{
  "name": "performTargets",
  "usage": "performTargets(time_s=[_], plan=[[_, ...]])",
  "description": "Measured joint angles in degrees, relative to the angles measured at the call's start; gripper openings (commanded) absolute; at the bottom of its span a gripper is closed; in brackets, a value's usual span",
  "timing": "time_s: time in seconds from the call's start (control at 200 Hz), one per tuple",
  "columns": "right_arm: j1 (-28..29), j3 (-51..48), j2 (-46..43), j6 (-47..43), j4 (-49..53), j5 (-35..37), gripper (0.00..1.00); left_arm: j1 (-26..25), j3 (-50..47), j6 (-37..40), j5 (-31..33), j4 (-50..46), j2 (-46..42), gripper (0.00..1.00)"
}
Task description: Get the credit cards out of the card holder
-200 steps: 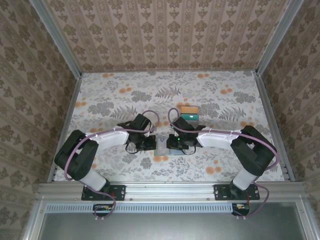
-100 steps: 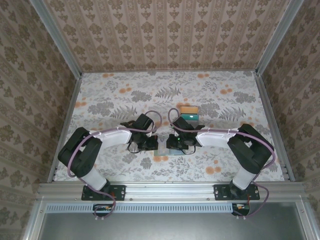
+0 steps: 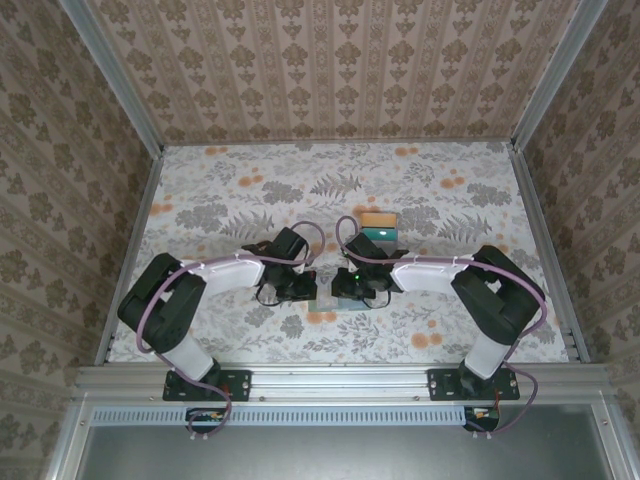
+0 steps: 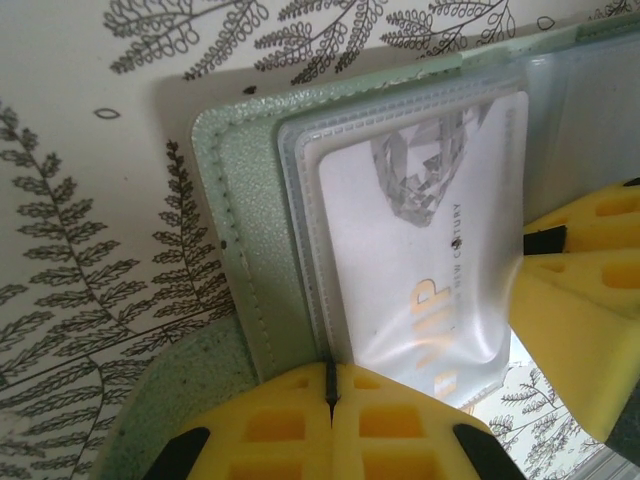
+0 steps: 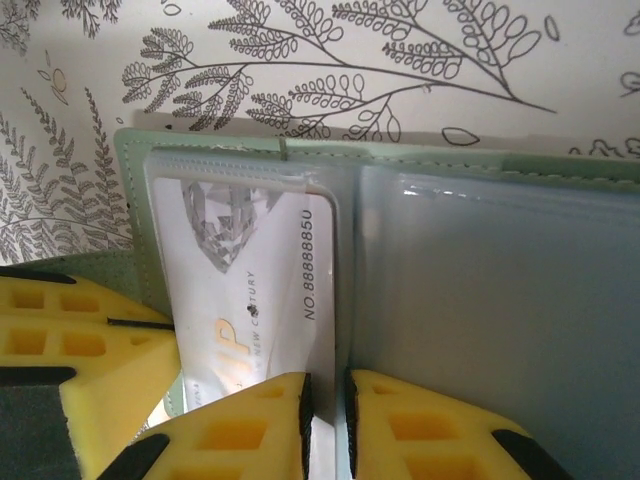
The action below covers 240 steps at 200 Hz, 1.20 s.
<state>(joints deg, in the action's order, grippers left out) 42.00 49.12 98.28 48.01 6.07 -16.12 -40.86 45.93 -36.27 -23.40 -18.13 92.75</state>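
A floral-print bench sits inside damask-papered walls. The card holder lies open and face up at mid-bench, between the two wrists. A pale credit card sits in its clear sleeve, its long axis running front to back. Orange and teal credit cards lie stacked farther back. Both arms fold elbows-out, their forearms reaching inward and low. The left end effector has its fingers pressed together, tips at the holder's green edge. The right end effector is partly open at the pale card's edge.
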Motion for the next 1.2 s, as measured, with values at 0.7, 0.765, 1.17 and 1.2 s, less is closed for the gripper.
performTargets(time_s=[0.7,0.765,1.17,1.2], plan=[[-4.44,-5.6,-3.98,0.57,-3.04,-2.36,0.0,-0.33,0.98,0.02,-0.13,-0.52,0.9,0.0],[-4.66,-5.73,-4.15,0.55,-3.08,-2.38,0.0,-0.31,1.05,0.02,-0.13,-0.52,0.98,0.0],[-4.07,-5.22,-3.74,-0.11,-4.72,-3.96,0.19,-0.31,1.09,0.02,-0.17,-0.57,1.05,0.0],[-3.96,-5.03,-3.41,-0.11,-4.87,-4.09,0.19,-0.31,1.09,0.02,-0.17,-0.57,1.05,0.0]])
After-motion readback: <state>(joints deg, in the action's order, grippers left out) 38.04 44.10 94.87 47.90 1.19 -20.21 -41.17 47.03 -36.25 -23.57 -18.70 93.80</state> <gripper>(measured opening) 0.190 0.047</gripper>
